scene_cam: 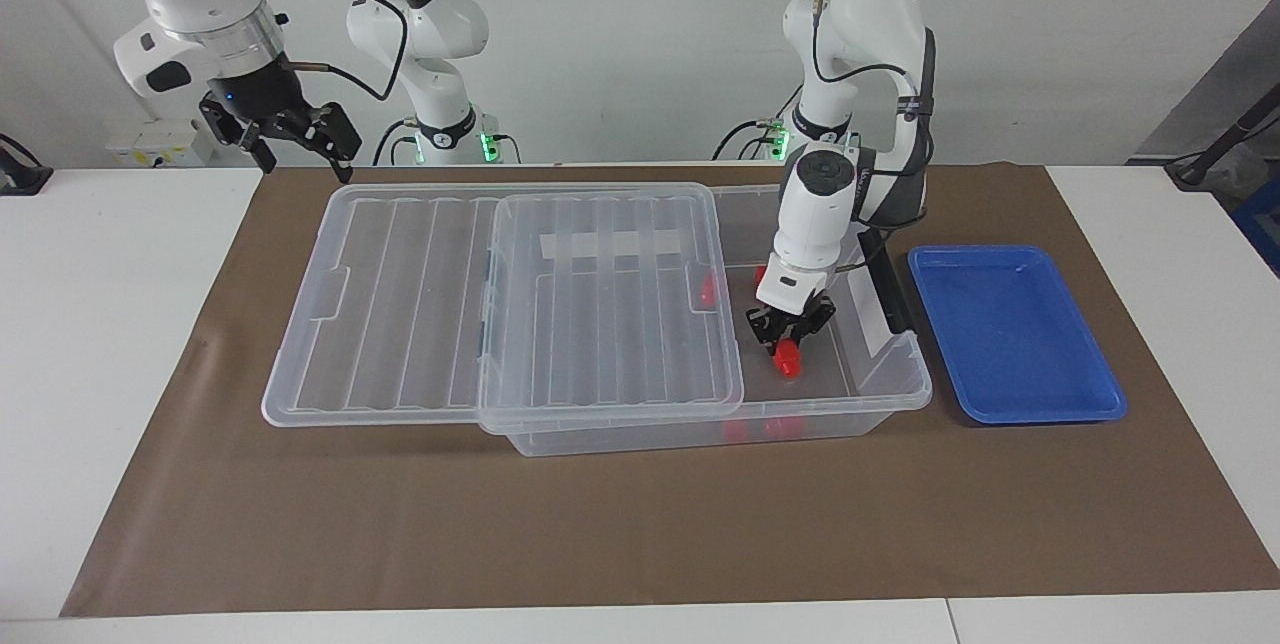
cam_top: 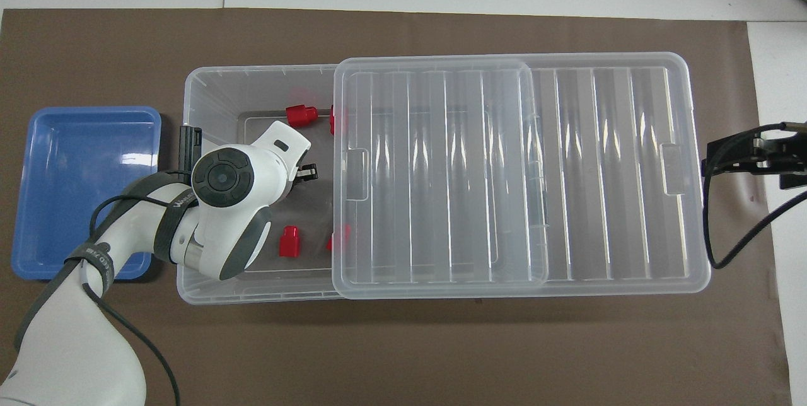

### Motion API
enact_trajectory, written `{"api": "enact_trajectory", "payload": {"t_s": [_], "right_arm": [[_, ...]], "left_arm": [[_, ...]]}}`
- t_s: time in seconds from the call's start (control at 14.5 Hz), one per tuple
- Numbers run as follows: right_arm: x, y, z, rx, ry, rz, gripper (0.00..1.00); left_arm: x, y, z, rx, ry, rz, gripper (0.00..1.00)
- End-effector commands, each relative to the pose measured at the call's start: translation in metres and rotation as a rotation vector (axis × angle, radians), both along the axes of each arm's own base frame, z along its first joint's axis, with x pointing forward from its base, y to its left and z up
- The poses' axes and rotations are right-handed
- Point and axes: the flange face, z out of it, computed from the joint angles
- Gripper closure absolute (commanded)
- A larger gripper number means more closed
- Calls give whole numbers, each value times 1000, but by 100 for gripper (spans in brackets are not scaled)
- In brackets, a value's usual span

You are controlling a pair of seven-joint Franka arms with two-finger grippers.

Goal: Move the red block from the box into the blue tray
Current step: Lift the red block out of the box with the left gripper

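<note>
The box (scene_cam: 880,386) is a clear bin on the brown mat, also in the overhead view (cam_top: 208,81). Its lid (scene_cam: 500,304) is slid toward the right arm's end, leaving the end beside the blue tray (scene_cam: 1015,334) uncovered. My left gripper (scene_cam: 789,344) reaches down inside the uncovered end and is shut on a red block (scene_cam: 789,360). In the overhead view the wrist hides that block, and only the fingertips (cam_top: 307,173) show. Other red blocks (cam_top: 299,115) (cam_top: 290,241) lie on the box floor. The blue tray (cam_top: 88,191) holds nothing. My right gripper (scene_cam: 305,162) waits, open, raised beside the lid.
Two more red blocks (cam_top: 339,237) lie partly under the lid's edge (cam_top: 340,173). A black clip (scene_cam: 885,284) sits on the box wall next to the tray. The brown mat (scene_cam: 600,524) covers the table's middle.
</note>
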Motion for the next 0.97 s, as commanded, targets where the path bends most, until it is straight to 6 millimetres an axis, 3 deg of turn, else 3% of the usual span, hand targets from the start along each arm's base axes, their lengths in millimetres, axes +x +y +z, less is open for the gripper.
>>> {"api": "enact_trajectory", "payload": {"t_s": [0.0,0.21,0.55,0.69,0.9], "right_arm": [[-9,2,0,20,9,-26,0],[-8,2,0,18,7,-27,0],[-8,2,0,20,2,-26,0],[-8,1,0,19,2,-23,0],[-8,-1,2,19,-2,-26,0]], "left_arm": [[4,3,0,13,-9,-20,83],[9,3,16,31,16,-15,88],[41,13,94,74,69,1,88],[44,18,126,81,83,9,88],[42,45,173,86,119,-16,88]]}}
